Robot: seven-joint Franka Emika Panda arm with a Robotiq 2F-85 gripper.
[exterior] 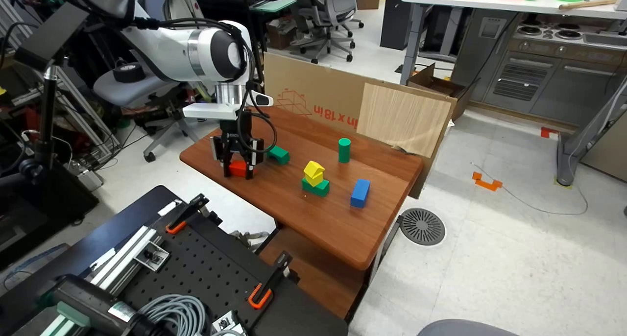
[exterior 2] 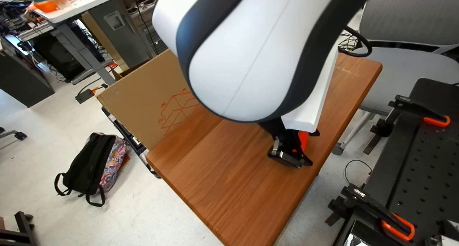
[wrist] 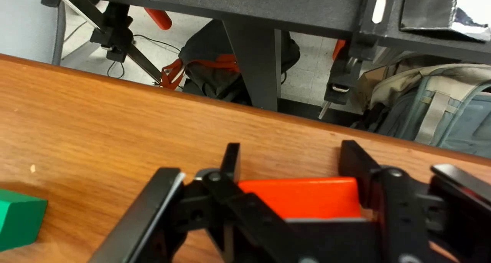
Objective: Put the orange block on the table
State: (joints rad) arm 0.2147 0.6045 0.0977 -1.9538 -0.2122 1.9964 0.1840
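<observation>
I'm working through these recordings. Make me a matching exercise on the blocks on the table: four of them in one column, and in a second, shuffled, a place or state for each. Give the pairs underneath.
Column one
1. orange block
2. cylinder
3. blue block
4. yellow blocks

Column two
A. green, standing upright
B. stacked on a green block
C. between the jaws of the hand
D. of these four, nearest the floor grate in an exterior view

Pairs: 1-C, 2-A, 3-D, 4-B

Tool (exterior: 238, 173) points down — fingers (wrist: 355, 165) apart, arm (exterior: 171, 52) bent.
</observation>
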